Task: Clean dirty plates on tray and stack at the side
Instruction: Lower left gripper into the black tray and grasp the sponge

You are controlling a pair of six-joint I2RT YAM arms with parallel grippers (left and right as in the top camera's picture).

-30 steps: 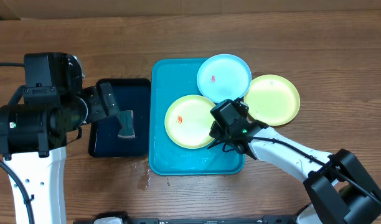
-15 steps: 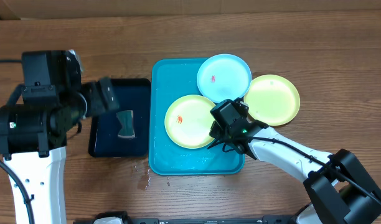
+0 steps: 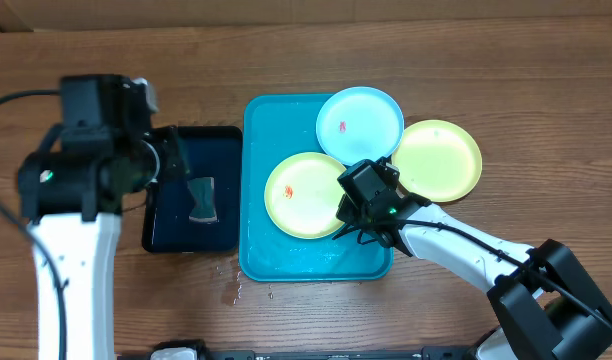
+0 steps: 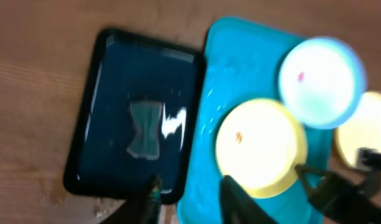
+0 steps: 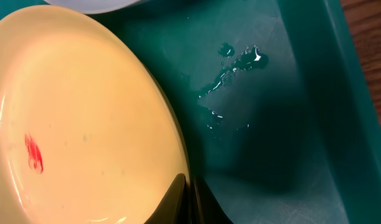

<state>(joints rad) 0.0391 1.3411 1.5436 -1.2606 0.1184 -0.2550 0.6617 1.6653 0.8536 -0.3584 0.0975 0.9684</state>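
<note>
- Right now your right fingers (image 5: 178, 196) are pinched together on the rim of the yellow-green plate (image 3: 304, 195), which lies inside the tray (image 3: 254, 250) and carries a red smear
- Your left fingers (image 4: 233, 200) stand apart and hold nothing (that view is blurred), near the black tray (image 3: 176, 235) with its grey pad (image 3: 202, 199)
- The cyan plate (image 3: 360, 124) overhangs the tray's far right corner; the second yellow-green plate (image 3: 438, 160) sits on the desk (image 3: 506, 60) just beside the tray
</note>
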